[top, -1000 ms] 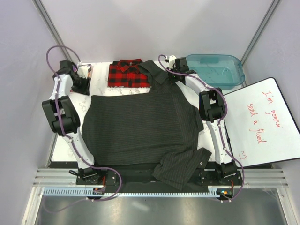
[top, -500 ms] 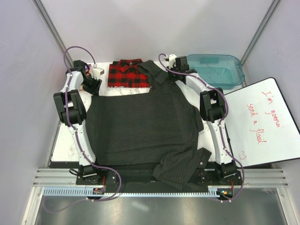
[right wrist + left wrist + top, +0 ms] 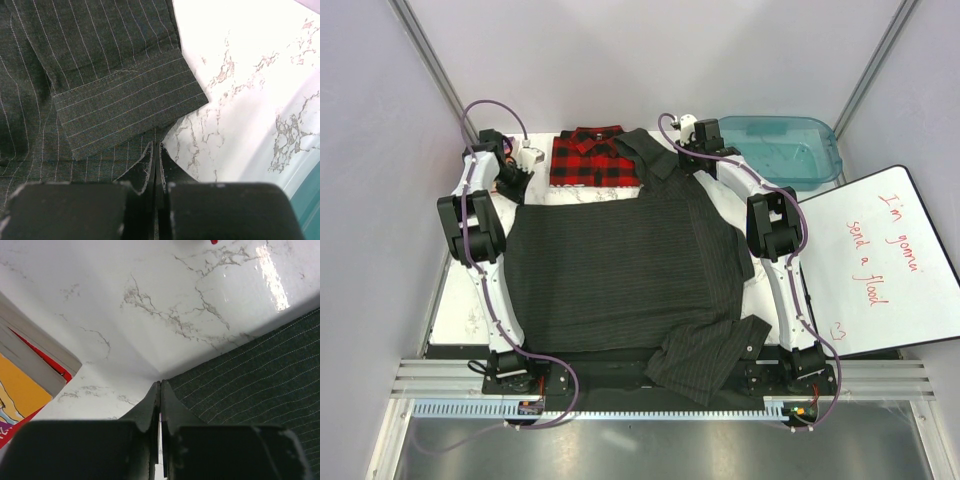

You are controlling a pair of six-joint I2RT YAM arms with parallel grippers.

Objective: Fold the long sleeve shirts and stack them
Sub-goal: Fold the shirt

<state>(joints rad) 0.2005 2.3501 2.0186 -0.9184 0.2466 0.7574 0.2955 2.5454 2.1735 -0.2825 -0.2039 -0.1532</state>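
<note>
Top external view: the charcoal pinstripe shirt [image 3: 620, 260] lay spread flat across the middle of the desk [image 3: 455, 305], collar toward the right. One sleeve [image 3: 705, 355] was crumpled over the near edge toward the right corner. The red plaid shirt [image 3: 588, 160] sat at the far edge, looking already folded into a neat block, with a charcoal sleeve just beside it. A teal bin [image 3: 780, 150] and a whiteboard [image 3: 880, 265] stood off the right edge.

Over to the left wrist view: the left claw [image 3: 160, 385] had its jaws pressed together, tips right at the shirt's far-left corner on the marble. Whether any cloth was caught between them, the view didn't settle. A colourful book [image 3: 22, 390] lay just beside it, near the far-left corner.

In the right wrist view, the right claw [image 3: 155, 146] was also pinched to a sliver. Its tips were down on pinstriped cloth beside a cuff [image 3: 130, 110] near the far-right corner. Again, I could not tell whether it had a real pinch.

My read was that the plaid shirt was done and the charcoal one was at the start of its fold, with both claws set on its far side. The next move would call for both far corners to lift evenly and carry toward the near edge. A claw without real cloth would need to re-grip first. The loose sleeve would need tucking in too.
</note>
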